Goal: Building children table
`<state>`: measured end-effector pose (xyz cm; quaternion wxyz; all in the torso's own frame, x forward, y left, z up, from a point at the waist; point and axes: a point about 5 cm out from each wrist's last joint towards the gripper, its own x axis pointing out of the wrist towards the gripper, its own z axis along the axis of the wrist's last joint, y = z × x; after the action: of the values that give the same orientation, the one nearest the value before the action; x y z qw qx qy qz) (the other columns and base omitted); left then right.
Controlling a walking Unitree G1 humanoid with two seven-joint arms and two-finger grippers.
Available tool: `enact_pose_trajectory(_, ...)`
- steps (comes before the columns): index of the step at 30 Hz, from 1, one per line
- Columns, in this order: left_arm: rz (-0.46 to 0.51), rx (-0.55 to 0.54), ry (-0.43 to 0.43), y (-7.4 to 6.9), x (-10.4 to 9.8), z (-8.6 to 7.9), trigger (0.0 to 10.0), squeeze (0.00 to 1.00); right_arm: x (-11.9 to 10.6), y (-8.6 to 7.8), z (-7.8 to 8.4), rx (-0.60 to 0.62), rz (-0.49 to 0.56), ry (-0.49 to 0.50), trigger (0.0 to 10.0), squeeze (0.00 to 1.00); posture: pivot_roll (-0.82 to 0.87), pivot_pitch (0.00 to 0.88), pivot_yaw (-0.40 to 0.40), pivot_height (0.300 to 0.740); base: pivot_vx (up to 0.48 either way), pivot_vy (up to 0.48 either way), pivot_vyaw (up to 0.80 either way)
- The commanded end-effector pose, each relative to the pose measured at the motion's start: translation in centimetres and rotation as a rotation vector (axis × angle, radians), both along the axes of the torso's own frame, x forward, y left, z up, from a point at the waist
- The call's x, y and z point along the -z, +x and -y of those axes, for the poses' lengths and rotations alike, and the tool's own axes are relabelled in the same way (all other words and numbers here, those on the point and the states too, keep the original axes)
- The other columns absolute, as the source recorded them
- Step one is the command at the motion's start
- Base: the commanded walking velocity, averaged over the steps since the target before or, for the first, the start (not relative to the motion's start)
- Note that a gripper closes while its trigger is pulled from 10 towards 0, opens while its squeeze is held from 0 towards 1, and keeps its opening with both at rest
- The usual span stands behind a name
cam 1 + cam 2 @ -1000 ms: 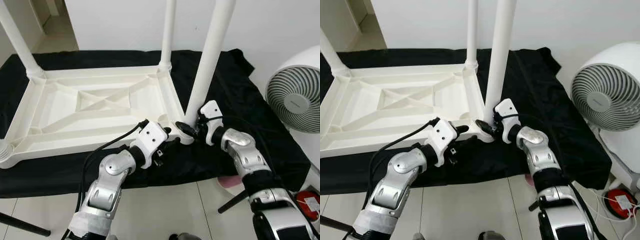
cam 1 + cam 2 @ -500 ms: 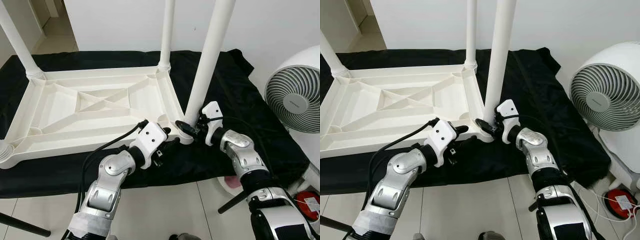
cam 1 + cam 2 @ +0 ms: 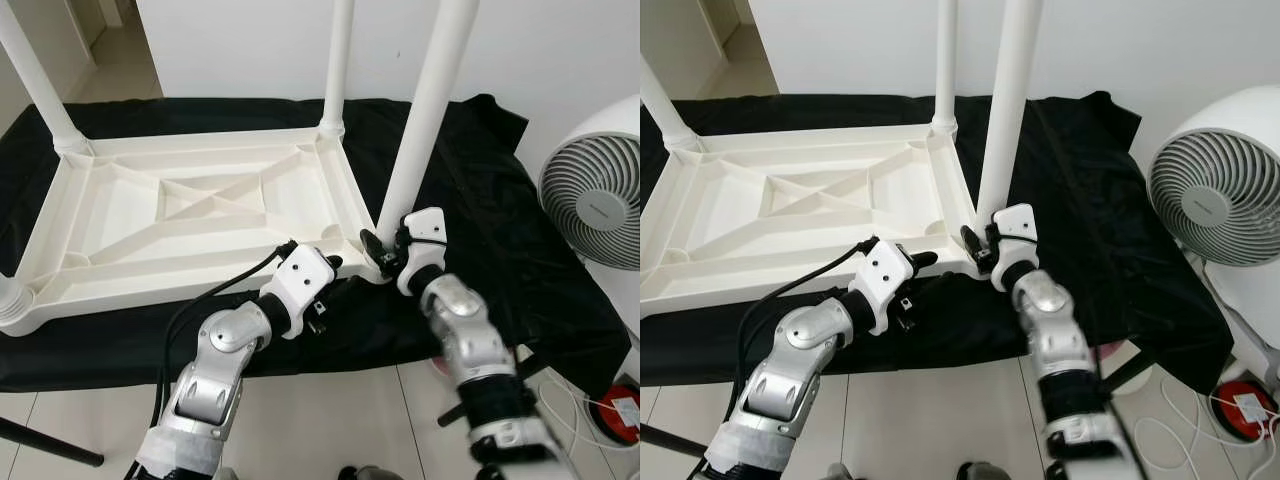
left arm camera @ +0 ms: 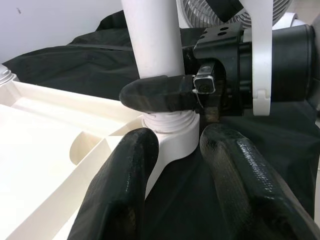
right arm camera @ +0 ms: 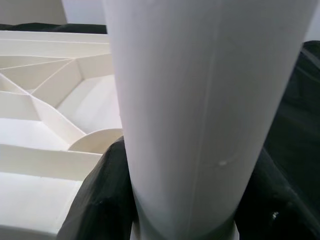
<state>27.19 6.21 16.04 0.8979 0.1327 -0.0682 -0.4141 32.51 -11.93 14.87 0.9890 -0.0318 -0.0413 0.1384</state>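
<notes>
A tiled floor (image 3: 330,420) carries a black cloth (image 3: 480,160) spread flat over it. On the cloth lies a white children's table (image 3: 190,215), upside down, its ribbed underside up and its legs standing. A white fan (image 3: 595,205) stands just beside the cloth's edge.

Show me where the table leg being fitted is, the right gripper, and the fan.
table leg (image 3: 420,130), left eye view, mid shaft.
right gripper (image 3: 385,252), left eye view, at the leg's base.
fan (image 3: 597,205), left eye view, grille centre.

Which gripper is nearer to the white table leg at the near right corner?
Right. The right gripper clasps the leg at its base; the left gripper sits beside the corner socket, not touching the leg.
</notes>
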Motion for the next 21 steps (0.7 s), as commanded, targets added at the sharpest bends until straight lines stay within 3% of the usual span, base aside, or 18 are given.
enact_pose_trajectory(1, 0.014, -0.1, -0.021, 0.3, -0.1, -0.3, 10.0, 0.0, 0.2, -0.5, -0.6, 0.034, -0.008, -0.001, 10.0, 0.0, -0.12, 0.08, 0.0, 0.74, 0.0, 0.0, 0.0)
enact_pose_trajectory(4, 0.014, -0.104, -0.022, 0.2, 0.0, -0.4, 10.0, 0.0, 0.2, -1.6, -1.8, 0.133, -0.005, 0.03, 10.0, 0.0, -0.11, 0.08, -0.007, 0.74, 0.0, 0.0, 0.0)
enact_pose_trajectory(7, 0.012, -0.107, -0.023, 0.1, 0.0, -0.4, 10.0, 0.0, 0.2, -2.2, -2.9, 0.132, -0.01, 0.054, 10.0, 0.0, -0.11, 0.081, -0.006, 0.74, 0.0, 0.0, 0.0)
enact_pose_trajectory(13, 0.01, -0.101, -0.024, 0.1, 0.0, -0.3, 10.0, 0.0, -0.2, -2.0, -2.2, 0.149, -0.006, 0.051, 10.0, 0.0, -0.11, 0.081, -0.006, 0.74, 0.0, 0.0, 0.0)
enact_pose_trajectory(14, 0.012, -0.1, -0.022, 0.2, 0.0, -0.3, 10.0, 0.0, -0.2, -2.0, -2.1, 0.15, -0.006, 0.053, 10.0, 0.66, -0.12, 0.078, -0.006, 0.74, 0.0, 0.0, 0.0)
enact_pose_trajectory(16, 0.014, -0.1, -0.02, 0.3, 0.0, -0.4, 10.0, 0.0, -0.3, -2.1, -2.1, 0.155, -0.009, 0.053, 10.0, 0.66, -0.12, 0.078, -0.006, 0.74, 0.0, 0.0, 0.0)
enact_pose_trajectory(17, 0.017, -0.104, -0.021, 0.4, -0.1, -0.4, 10.0, 0.0, -0.5, -2.3, -2.4, 0.121, -0.004, 0.081, 10.0, 1.0, -0.12, 0.074, -0.006, 0.74, 0.0, 0.0, 0.0)
enact_pose_trajectory(21, 0.017, -0.105, -0.023, 0.4, -0.1, -0.4, 10.0, 0.0, -0.9, -2.4, -2.5, 0.065, 0.004, 0.096, 10.0, 1.0, -0.12, 0.074, -0.006, 0.74, 0.0, 0.0, 0.0)
